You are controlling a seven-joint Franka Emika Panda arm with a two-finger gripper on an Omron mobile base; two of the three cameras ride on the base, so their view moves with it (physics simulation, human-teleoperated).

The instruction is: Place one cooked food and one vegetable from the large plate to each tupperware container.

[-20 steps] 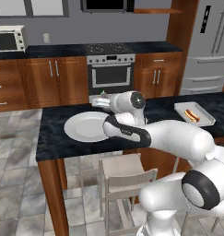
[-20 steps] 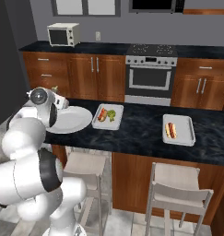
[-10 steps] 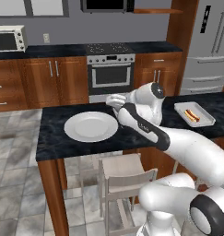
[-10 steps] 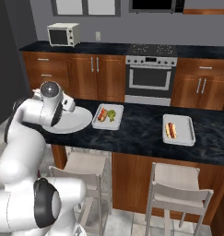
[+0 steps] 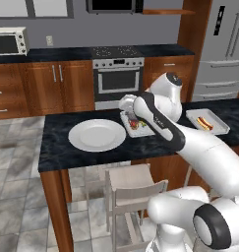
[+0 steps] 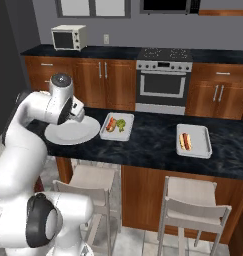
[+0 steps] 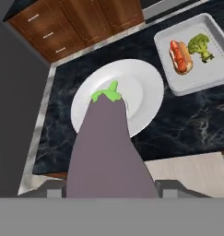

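Note:
My gripper (image 7: 111, 185) is shut on a purple eggplant (image 7: 106, 147) with a green stem, held above the large plate (image 7: 141, 92), which is bare. The hand (image 5: 127, 104) hangs over the gap between the plate (image 5: 96, 135) and the nearer tupperware container (image 5: 140, 132). That container (image 7: 196, 83) holds a hot dog (image 7: 180, 57) and a broccoli floret (image 7: 201, 46). The second container (image 6: 205, 142) lies further right on the counter with a hot dog (image 6: 184, 141) in it. In the right base view the hand (image 6: 78, 114) sits above the plate's (image 6: 68, 134) far rim.
All of this lies on a dark stone island counter (image 5: 57, 147) with two pale stools (image 6: 185, 200) tucked under its near edge. Beyond it stand wooden cabinets, an oven (image 5: 118, 78), a microwave (image 6: 68, 37) and a fridge (image 5: 224, 44).
The arm has swung up and to the right. The hand stays near the plate's right edge with the eggplant still in its grip.

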